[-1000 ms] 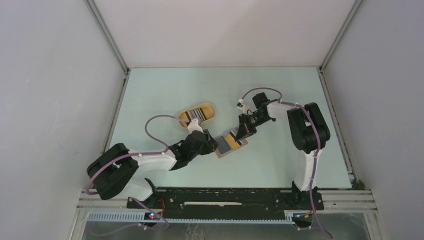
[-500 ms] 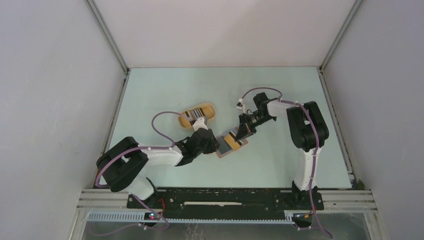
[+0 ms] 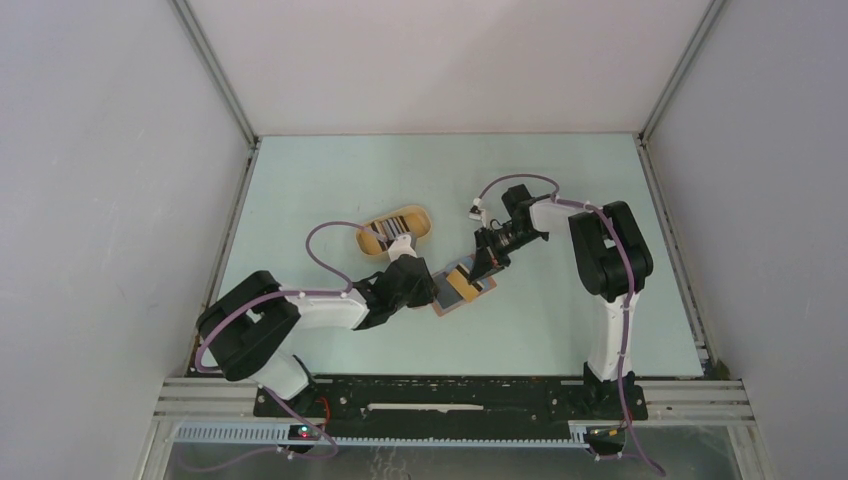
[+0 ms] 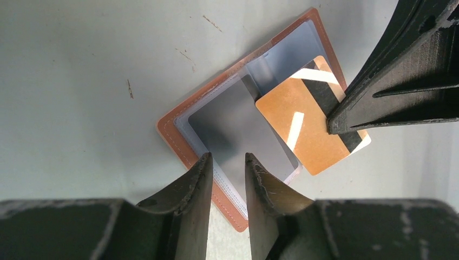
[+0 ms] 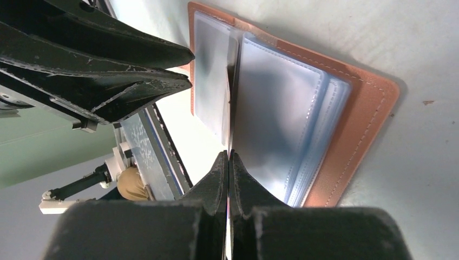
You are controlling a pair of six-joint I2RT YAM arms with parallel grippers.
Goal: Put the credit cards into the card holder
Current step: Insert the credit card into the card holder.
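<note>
The card holder (image 4: 178, 135) lies open on the table, reddish-brown with clear sleeves (image 5: 281, 108); in the top view the holder (image 3: 446, 303) sits between both arms. An orange credit card (image 4: 303, 124) with a black stripe lies slanted over the holder's right half. My right gripper (image 5: 229, 155) is shut on this card, which appears edge-on between its fingers (image 4: 373, 97). My left gripper (image 4: 227, 162) hovers over the holder's near edge. Its jaws stand a narrow gap apart with nothing pinched between them. In the top view the left gripper (image 3: 427, 289) and right gripper (image 3: 484, 262) flank the holder.
An oval tan tray (image 3: 421, 216) with more striped cards (image 3: 388, 232) stands just behind the left gripper. The left gripper's fingers (image 5: 108, 70) crowd the holder's far side in the right wrist view. Grey walls enclose the pale green table (image 3: 560, 330).
The left arm has reached further toward the holder and its jaws have narrowed. The right gripper has shifted slightly left with the orange card.
</note>
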